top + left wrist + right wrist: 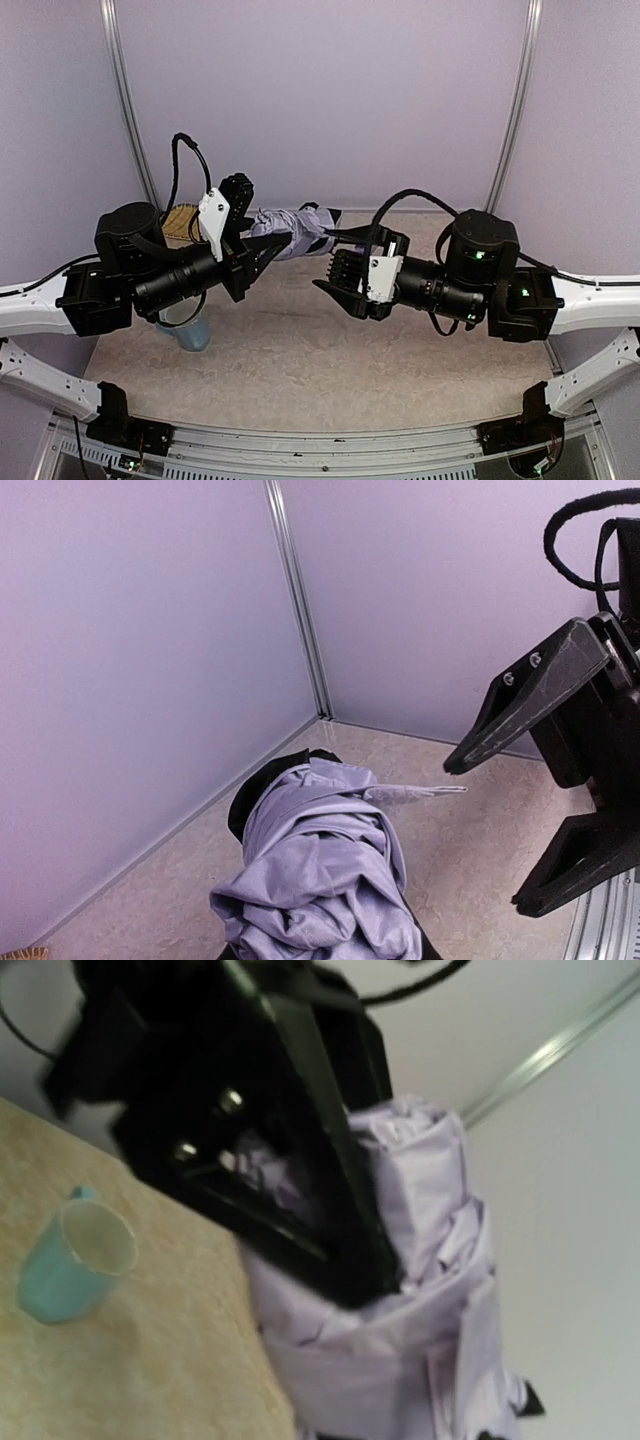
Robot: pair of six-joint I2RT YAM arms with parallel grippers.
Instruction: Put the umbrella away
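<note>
At the near edge of the speckled beige surface (300,360), the two arms reach inward toward each other. A teal mug (190,331) stands upright on the surface, partly under the left arm and well apart from everything else. Further in, the right gripper (326,275) hangs above the surface with its jaws spread and nothing between them, facing the umbrella (298,228) but apart from it. The left gripper (256,238) is clenched on one end of the umbrella and holds it off the surface, roughly level. The pale lavender fabric is bunched and crinkled, with black lining showing at the far end. A thin lavender strap (410,793) sticks out from the bundle toward the right gripper. Behind the left arm, a tan woven object (180,222) is mostly hidden. The pale lavender walls (320,100) close off the far side.
</note>
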